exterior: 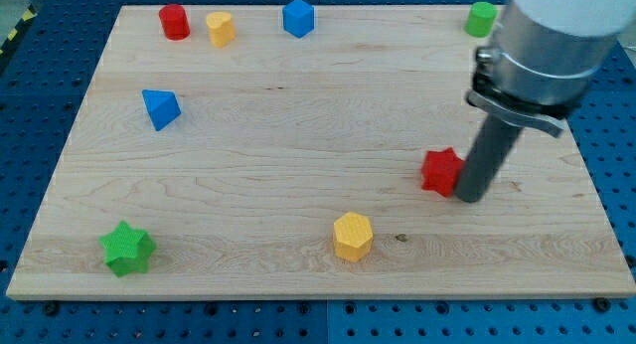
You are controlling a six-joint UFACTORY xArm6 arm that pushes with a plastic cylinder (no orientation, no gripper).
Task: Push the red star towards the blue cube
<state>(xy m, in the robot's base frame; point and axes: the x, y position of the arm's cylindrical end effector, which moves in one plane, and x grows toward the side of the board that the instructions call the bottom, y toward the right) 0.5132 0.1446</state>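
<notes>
The red star [440, 171] lies on the wooden board [298, 135], right of centre. My tip [469, 197] rests on the board just right of the red star, touching or almost touching its right side. The blue cube [297, 17] stands near the view's top edge, centre, far up and left of the star. The arm's grey body rises from the rod to the top right corner of the view.
A red cylinder [174, 21] and a yellow block [220, 29] sit at the top left. A blue pyramid-like block [159, 107] is at the left. A green star [127, 249] is at the bottom left. A yellow hexagonal block [352, 235] is at the bottom centre. A green cylinder [482, 18] is at the top right.
</notes>
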